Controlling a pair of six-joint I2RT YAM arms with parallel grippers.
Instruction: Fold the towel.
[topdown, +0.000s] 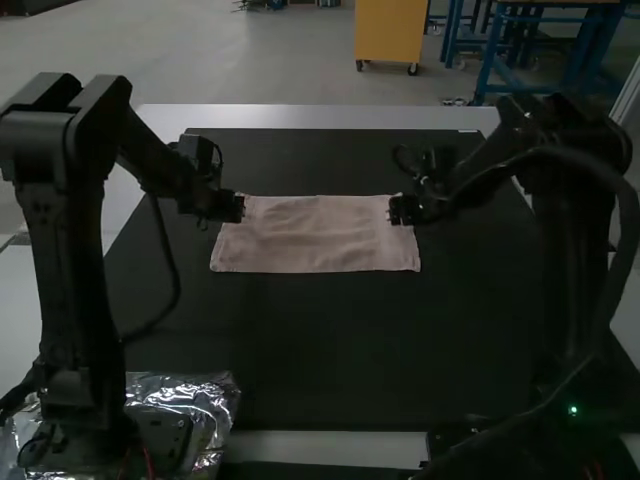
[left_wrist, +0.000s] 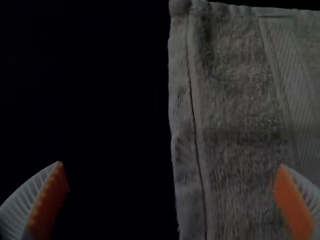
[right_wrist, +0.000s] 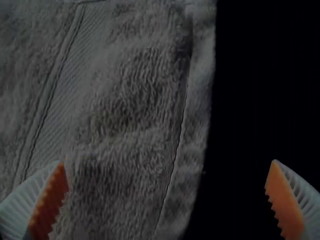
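Folding surface, foreground: dark mat (topdown: 330, 350), running under the towel (topdown: 320, 240).
Towel, near edge: fairly straight, a likely landing line if the far edge comes forward.
Towel, body: flat, wide, lightly rippled; earlier folds cannot be told.
Left claw (left_wrist: 171, 164): spread, empty, fingers astride the side hem near the far corner.
Right claw (right_wrist: 168, 161): likewise spread and empty at the opposite hem.
Grip, advised: lower both evenly, pinch matching depths of hem, and check that no layer slips.
Carry, advised: lift together, keep the cloth taut; uneven pace would skew the fold.
Tabletop (topdown: 320, 117), background: pale strip beyond the mat.
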